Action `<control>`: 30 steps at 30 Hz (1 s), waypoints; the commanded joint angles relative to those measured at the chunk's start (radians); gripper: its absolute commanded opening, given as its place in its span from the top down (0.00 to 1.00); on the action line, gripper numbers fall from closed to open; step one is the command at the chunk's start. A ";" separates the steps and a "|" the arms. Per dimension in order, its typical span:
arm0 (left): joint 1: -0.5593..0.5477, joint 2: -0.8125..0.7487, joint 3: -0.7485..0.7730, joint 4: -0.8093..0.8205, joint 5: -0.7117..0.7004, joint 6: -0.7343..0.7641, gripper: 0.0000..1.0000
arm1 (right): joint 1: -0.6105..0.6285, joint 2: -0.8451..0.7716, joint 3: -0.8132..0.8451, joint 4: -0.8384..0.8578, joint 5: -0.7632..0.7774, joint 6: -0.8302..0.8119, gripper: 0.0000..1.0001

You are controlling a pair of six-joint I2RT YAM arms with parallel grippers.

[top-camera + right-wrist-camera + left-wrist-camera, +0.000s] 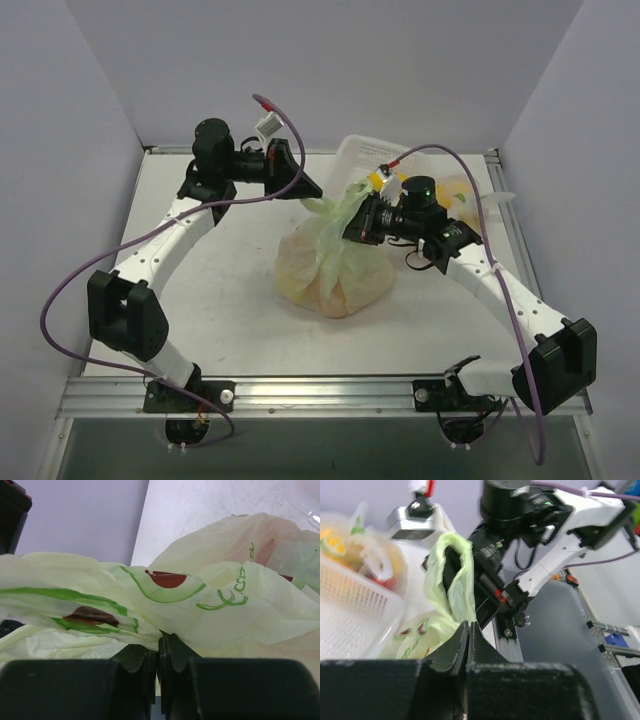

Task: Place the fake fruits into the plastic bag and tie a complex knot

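Between the closed fingers of the left gripper [469, 645] sits a fold of pale green film. The jaws are pressed together with only that thin layer separating them, and they hold one handle of the plastic bag [335, 270]. From there the handle rises as a twisted loop and drapes over the nose of the other arm.

The right gripper [159, 662] is clamped, not quite shut, on a bunched layer of the same bag, whose printed film fills its wrist view just above the fingers. Seen from above, the two grippers are close together over the neck of the bag. Its body slumps on the table [230, 300] below and between them.

The fake fruits [325, 292] show only as an orange and yellow glow through the film, so they seem to be inside already. I cannot count them.

This bag will probably handle as very light, limp and slippery. It should crumple instead of holding a shape, and it may stretch or tear under a hard pull. The fruits look hollow and light, which anchors the bag only weakly. The handles near the neck, where the film gathers into a thicker rope, look like the best places to grip. A white slotted basket [362, 152] stands just behind the bag.
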 commanded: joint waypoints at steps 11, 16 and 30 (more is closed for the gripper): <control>-0.146 -0.177 -0.237 -0.786 -0.618 0.515 1.00 | 0.032 -0.037 -0.291 0.126 0.206 0.146 1.00; -0.206 -0.367 -0.414 -0.588 -0.776 0.376 1.00 | 0.058 -0.039 -0.302 0.108 0.246 -0.018 1.00; -0.168 -0.377 -0.339 -0.672 -0.726 0.705 0.35 | 0.075 -0.070 -0.323 0.191 0.152 -0.173 1.00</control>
